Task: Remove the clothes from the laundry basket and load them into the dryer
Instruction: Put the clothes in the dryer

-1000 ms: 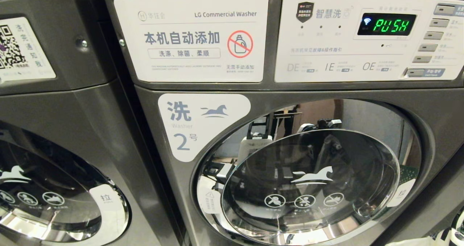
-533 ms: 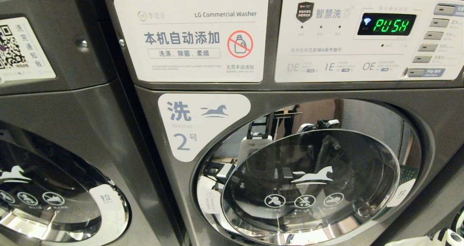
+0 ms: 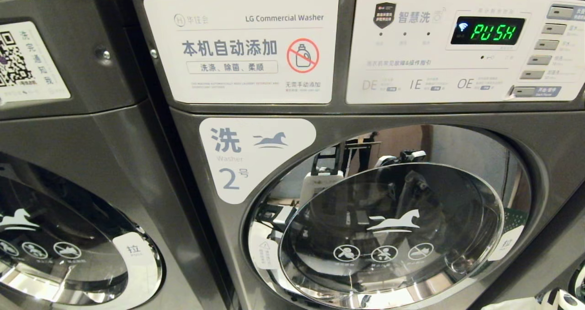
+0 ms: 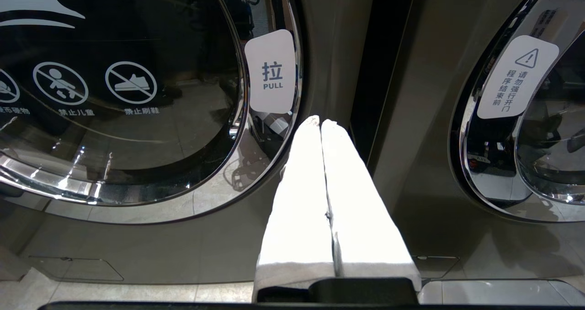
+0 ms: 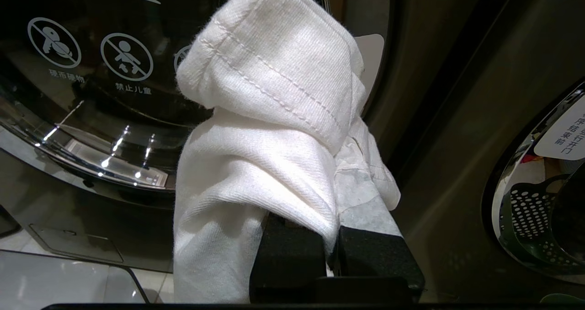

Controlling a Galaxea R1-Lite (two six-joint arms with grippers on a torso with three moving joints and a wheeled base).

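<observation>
White knit cloth [image 5: 265,131] is draped over and pinched between the closed fingers of the right end effector [image 5: 336,237], just in front of the shut door [image 3: 393,227] of washer 2. The garment looks soft, light and limp; its folded hem offers the firmest hold. The left end effector [image 4: 322,122], fingers pressed together and empty, points near the neighbouring machine's pull tab [image 4: 272,72]. Grey steel fronts stand close; pale floor tiles [image 5: 68,278] lie below.

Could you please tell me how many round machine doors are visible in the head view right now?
2. The washer 2 door sits shut at centre-right, under the lit panel; the neighbouring door is at the lower left, cut off by the frame. More machines may lie outside the view.
</observation>
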